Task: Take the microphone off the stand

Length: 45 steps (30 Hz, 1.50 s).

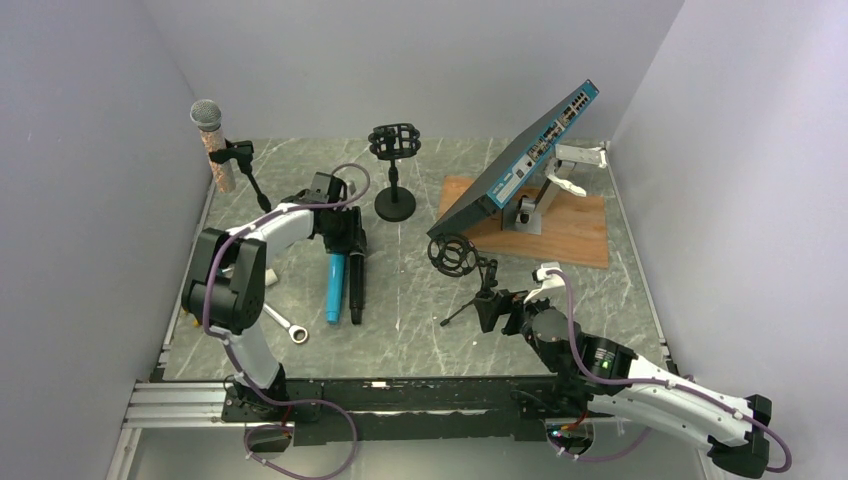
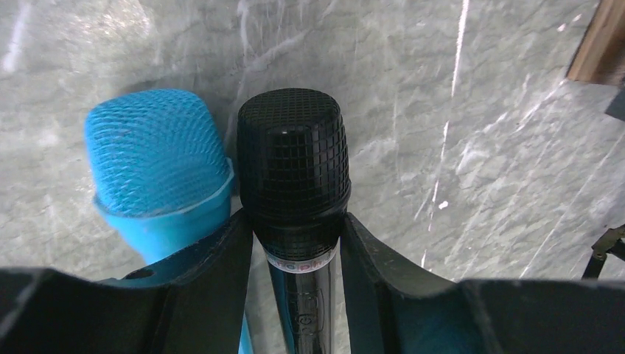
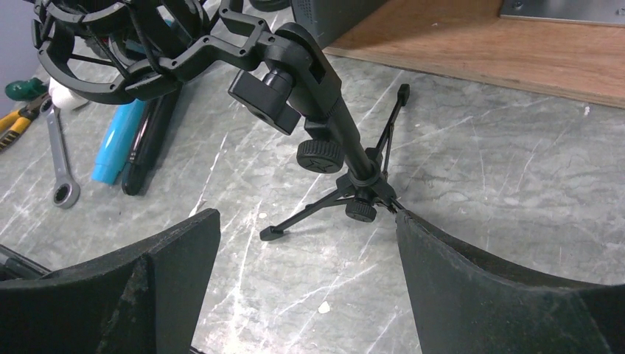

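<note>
Left claw (image 2: 296, 221) points down, clamped on a black mesh-headed microphone (image 2: 293, 158); right claw (image 3: 307, 219), stretched toward ten o'clock, gapes wide.

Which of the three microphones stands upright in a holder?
The silver-headed microphone at back left, held upright by its clip; the blue microphone and black microphone lie flat on the table.

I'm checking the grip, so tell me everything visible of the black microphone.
The black microphone has a rounded mesh head, a glossy dark body and a pale band with red lettering under the head. It appears to lie on the grey table, close beside the blue microphone. The left gripper holds its neck, jaws shut just below the head.
</note>
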Motion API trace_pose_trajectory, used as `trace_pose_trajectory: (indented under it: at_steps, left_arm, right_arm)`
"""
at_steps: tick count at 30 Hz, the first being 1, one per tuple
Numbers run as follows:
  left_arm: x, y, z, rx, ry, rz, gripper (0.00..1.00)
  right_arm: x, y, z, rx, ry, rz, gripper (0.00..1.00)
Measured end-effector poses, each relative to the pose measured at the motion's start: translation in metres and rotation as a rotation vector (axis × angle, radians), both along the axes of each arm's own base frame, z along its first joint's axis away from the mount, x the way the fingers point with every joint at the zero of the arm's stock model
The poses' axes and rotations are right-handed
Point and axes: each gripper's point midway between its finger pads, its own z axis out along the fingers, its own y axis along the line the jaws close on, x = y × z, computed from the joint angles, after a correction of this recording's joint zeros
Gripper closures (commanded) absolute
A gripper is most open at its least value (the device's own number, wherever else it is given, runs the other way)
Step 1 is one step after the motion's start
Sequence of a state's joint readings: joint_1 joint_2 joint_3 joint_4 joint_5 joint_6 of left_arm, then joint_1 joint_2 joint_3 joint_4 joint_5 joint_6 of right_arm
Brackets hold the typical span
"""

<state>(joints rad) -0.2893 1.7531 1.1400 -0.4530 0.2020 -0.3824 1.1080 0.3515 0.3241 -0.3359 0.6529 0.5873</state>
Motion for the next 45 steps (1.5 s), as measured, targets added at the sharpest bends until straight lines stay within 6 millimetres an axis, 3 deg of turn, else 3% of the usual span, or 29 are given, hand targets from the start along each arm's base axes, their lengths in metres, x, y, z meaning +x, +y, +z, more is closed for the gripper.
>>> trace_pose_trajectory:
  at_steps: [4,14,20,33,40,45]
  left_arm:
    - [-0.003,-0.002,-0.014,-0.005,0.041,-0.003,0.89]
    - [0.000,-0.009,-0.014,-0.048,0.019,-0.017,0.52]
    - [-0.005,-0.013,-0.004,-0.086,0.006,-0.020,0.42]
    - [-0.007,-0.018,0.091,-0.176,-0.232,-0.056,0.31]
    - [-0.006,-0.013,0.166,-0.223,-0.439,-0.058,0.27]
    - [0.022,0.002,0.230,-0.268,-0.604,-0.001,0.23]
  right_arm:
    - [0.000,0.000,0.002,0.007,-0.004,0.000,0.09]
    - [0.000,0.002,-0.001,-0.006,0.004,0.005,0.09]
    - [0.000,0.003,0.000,0.000,0.002,0.006,0.09]
    - [0.000,0.003,0.000,0.003,0.001,0.007,0.09]
    - [0.000,0.003,0.000,0.003,0.001,0.007,0.09]
    - [0.000,0.003,0.000,0.002,0.001,0.006,0.09]
